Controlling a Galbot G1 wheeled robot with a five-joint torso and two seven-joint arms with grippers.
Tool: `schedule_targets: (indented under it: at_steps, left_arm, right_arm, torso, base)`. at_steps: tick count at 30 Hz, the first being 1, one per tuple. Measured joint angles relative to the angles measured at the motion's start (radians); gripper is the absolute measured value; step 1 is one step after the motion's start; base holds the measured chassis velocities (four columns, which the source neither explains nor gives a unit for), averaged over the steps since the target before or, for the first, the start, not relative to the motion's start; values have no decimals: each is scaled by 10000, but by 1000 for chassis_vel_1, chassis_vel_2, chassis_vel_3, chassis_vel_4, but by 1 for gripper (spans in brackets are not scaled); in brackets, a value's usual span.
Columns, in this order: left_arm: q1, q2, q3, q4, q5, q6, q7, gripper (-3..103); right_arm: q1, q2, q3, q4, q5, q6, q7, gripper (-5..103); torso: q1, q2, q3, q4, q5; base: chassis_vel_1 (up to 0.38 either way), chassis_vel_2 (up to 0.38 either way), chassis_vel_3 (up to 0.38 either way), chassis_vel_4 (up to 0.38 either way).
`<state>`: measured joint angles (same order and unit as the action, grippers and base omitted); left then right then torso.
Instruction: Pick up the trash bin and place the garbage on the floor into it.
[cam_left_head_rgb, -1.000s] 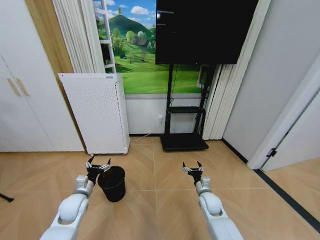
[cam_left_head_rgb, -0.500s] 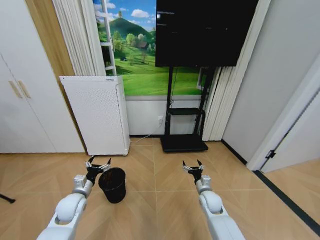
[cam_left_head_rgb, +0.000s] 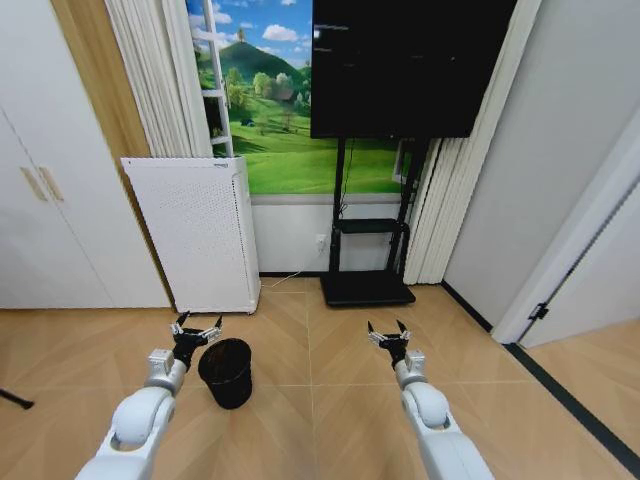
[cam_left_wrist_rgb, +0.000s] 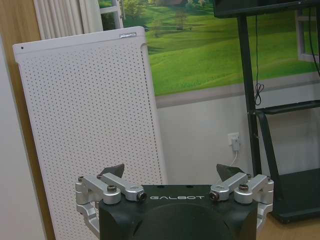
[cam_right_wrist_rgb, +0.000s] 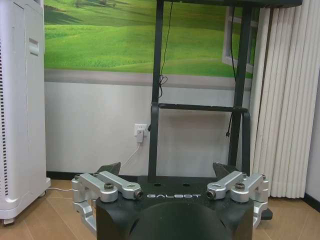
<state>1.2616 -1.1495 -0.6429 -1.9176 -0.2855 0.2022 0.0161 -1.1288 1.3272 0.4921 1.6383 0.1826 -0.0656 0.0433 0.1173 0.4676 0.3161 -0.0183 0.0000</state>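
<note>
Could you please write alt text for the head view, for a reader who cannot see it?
Two robot arms reach forward over a wooden floor, the left gripper open just beside the rim of the small black trash bin and the right gripper open over bare floor. Behind stand a white perforated appliance and a black TV stand under a dark screen.

White perforated appliance (cam_left_head_rgb: 192, 232) at 10 o'clock, w/ wardrobe doors (cam_left_head_rgb: 45, 200) beyond at 9. Black TV (cam_left_head_rgb: 408, 62) at 12 – on black stand (cam_left_head_rgb: 368, 255) – meadow mural (cam_left_head_rgb: 285, 110) behind; wood floor (cam_left_head_rgb: 320, 370).

Bright, even, sharp; edges bowed.
</note>
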Motion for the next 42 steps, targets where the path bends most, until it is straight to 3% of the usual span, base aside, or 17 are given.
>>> schedule_targets:
  at_steps: [24, 42]
  left_arm:
    - [626, -128, -295, -437, 151, 22, -81, 100]
    - [1115, -103, -768, -742, -233, 1, -66, 100]
  right_arm:
    - [-212, -44, 34, 23, 106, 170, -12, 100]
    - [-240, 131, 48, 264, -91, 62, 53, 100]
  torso:
    - [304, 788, 489, 0, 0]
    - [709, 1777, 1071, 0, -1]
  base:
    - [0, 0, 0, 0]
    - [0, 0, 0, 0]
